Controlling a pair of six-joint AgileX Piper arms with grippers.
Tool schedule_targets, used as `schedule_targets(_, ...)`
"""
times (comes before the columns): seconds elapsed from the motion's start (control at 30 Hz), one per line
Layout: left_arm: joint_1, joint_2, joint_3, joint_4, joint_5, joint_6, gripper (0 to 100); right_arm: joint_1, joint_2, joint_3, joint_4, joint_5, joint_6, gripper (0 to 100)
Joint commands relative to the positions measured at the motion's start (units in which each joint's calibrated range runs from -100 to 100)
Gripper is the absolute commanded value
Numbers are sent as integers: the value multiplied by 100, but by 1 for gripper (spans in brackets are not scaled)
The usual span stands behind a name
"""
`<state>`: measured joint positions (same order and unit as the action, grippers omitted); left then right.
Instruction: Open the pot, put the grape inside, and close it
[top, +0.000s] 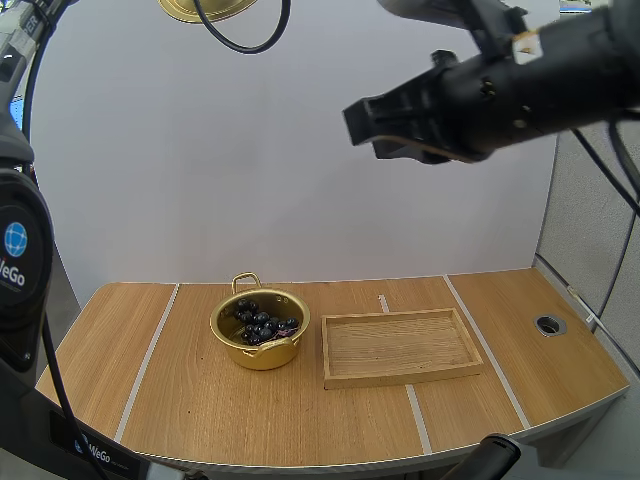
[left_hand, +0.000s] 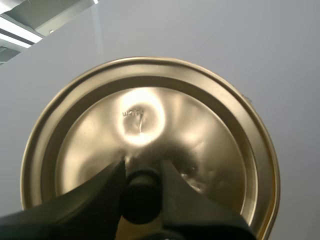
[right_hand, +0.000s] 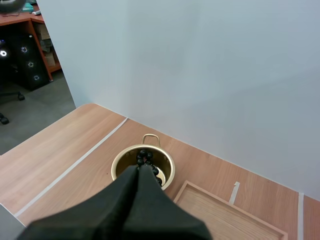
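Observation:
A gold pot (top: 260, 345) stands uncovered on the wooden table, left of the middle, with a bunch of dark grapes (top: 262, 323) inside it. Its gold lid (top: 205, 8) hangs high above the table. In the left wrist view my left gripper (left_hand: 141, 172) is shut on the black knob (left_hand: 141, 197) of the lid (left_hand: 150, 125). My right gripper (top: 365, 120) is raised high, right of the pot. Its fingers lie together as one dark wedge (right_hand: 139, 170), with the pot (right_hand: 120, 161) and grapes (right_hand: 145, 156) far below.
A wooden tray (top: 400, 345) with nothing in it lies just right of the pot. White tape lines (top: 150, 355) cross the tabletop. A round metal grommet (top: 548, 324) sits near the table's right edge.

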<state>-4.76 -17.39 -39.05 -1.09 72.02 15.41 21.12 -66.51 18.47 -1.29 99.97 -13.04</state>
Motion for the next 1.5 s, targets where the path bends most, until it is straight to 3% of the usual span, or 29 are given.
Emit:
schedule_targets(0.0, -16, -52, -48, 14, -196, -29, 0, 0, -813, 825, -68, 3, 72, 0)
schedule_targets(0.43, -16, -52, -48, 14, -196, -29, 0, -486, -1547, 2403, 218, 3, 72, 0)
schedule_targets(0.57, -16, -52, -48, 14, 226, -29, 0, -528, -1547, 2448, 234, 3, 72, 0)
schedule_targets(0.83, -16, 85, 73, -33, 2745, -504, 0, -528, -1547, 2448, 187, 3, 72, 0)
schedule_targets(1.17, -16, 547, 848, -70, 2798, 9, 0, -528, -1547, 2448, 129, 3, 63, 0)
schedule_targets(1.47, -16, 778, 2007, -835, 2798, 560, 0, -606, -1547, 2448, 162, 3, 33, 0)
